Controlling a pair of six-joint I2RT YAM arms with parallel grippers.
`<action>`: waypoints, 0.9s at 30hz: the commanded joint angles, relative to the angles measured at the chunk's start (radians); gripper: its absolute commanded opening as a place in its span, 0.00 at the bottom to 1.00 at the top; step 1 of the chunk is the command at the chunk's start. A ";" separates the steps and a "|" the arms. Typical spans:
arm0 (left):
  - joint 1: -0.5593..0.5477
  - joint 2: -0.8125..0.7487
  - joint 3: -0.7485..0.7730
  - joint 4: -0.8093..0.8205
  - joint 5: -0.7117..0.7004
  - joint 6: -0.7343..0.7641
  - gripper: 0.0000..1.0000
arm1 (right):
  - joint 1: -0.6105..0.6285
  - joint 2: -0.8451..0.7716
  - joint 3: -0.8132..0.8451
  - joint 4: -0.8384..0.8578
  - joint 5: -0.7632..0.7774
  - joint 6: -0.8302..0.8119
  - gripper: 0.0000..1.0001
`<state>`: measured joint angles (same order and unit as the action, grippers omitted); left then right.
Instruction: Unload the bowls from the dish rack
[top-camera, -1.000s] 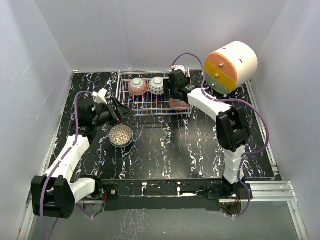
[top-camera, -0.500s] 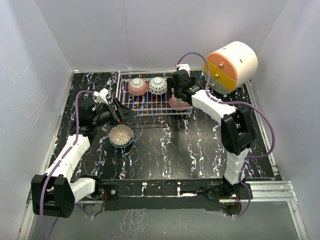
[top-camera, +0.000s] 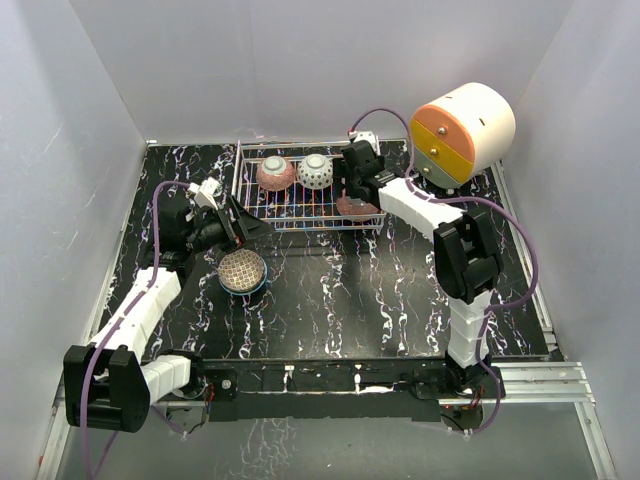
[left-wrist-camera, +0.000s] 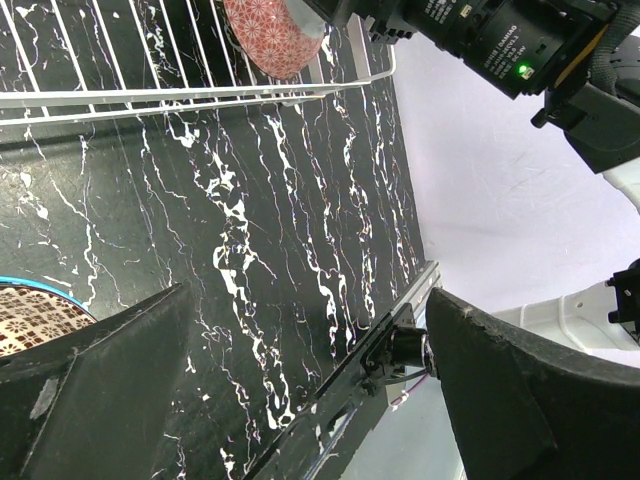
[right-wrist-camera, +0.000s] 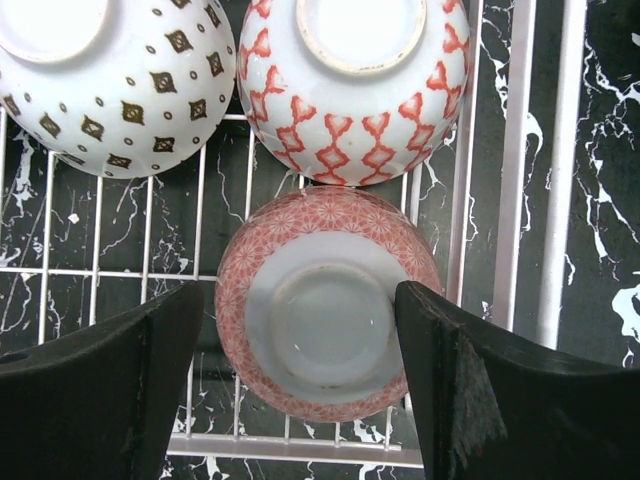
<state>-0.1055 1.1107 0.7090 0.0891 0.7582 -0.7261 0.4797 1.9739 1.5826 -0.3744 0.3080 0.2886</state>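
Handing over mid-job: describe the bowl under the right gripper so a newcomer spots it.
Find the dish rack at the table's far side, then its near right corner under the right gripper. That bowl lies upside down; its neighbours are a white bowl with dark diamonds and one with red zigzags; it is finely patterned pink-red.

Black white-veined table (top-camera: 330, 300), white, orange and yellow cylindrical drawer unit (top-camera: 462, 132) at far right

Robot lab booth: plain white walls (top-camera: 300, 60) round a black marbled table (top-camera: 340, 300) with aluminium rails (top-camera: 540, 375)
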 joint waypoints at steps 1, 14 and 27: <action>0.007 -0.008 0.023 0.001 0.021 0.013 0.97 | -0.008 0.015 0.044 -0.010 0.004 -0.009 0.77; 0.007 0.002 0.009 0.014 0.023 0.014 0.97 | 0.015 0.027 0.066 -0.033 -0.001 -0.020 0.53; 0.007 -0.002 -0.003 0.029 0.023 0.006 0.97 | 0.029 -0.024 -0.008 -0.017 0.012 -0.011 0.62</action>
<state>-0.1055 1.1210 0.7067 0.0940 0.7578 -0.7181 0.5003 1.9923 1.6051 -0.4126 0.3122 0.2676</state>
